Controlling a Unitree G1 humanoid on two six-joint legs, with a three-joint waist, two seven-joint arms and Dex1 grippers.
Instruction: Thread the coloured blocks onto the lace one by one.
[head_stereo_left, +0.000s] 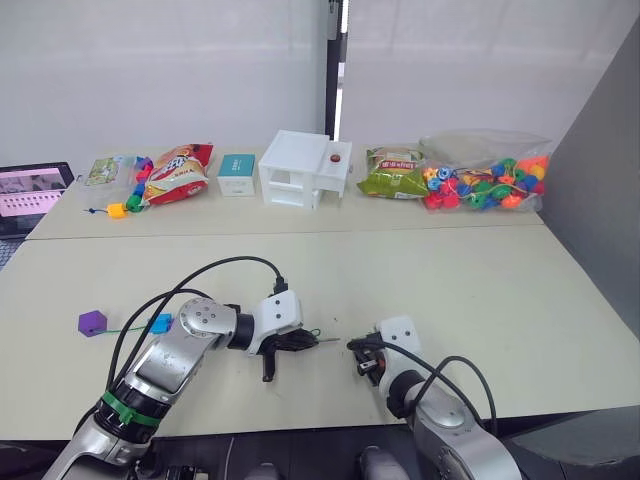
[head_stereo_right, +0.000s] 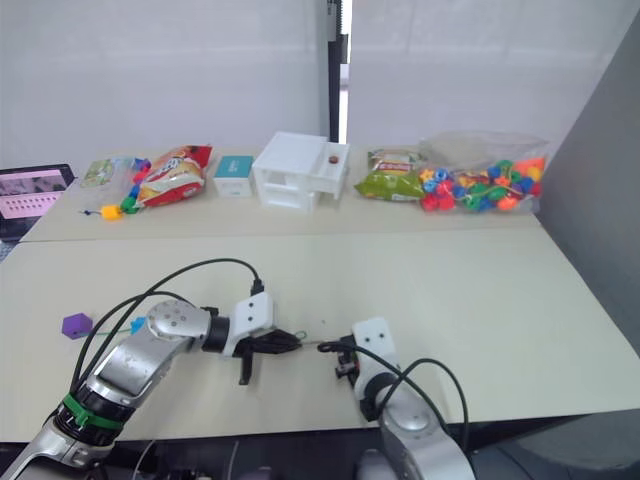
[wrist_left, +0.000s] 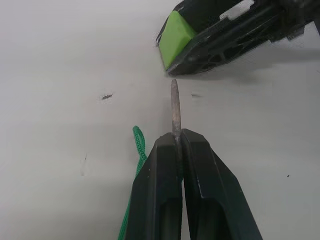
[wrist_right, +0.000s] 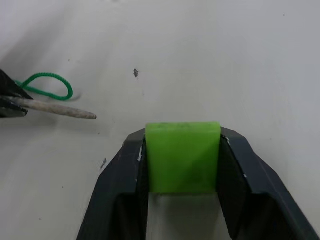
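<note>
Low over the pale surface (head_stereo_left: 480, 300), our left gripper (wrist_left: 176, 145) is pinching the lace (wrist_left: 136, 145) by its grey tip (wrist_left: 174, 107), just short of the light green block (wrist_right: 183, 156) our right gripper (wrist_right: 183, 165) is clamping; we are judging the tip needs lining up squarely with the block's hole before advancing.
</note>
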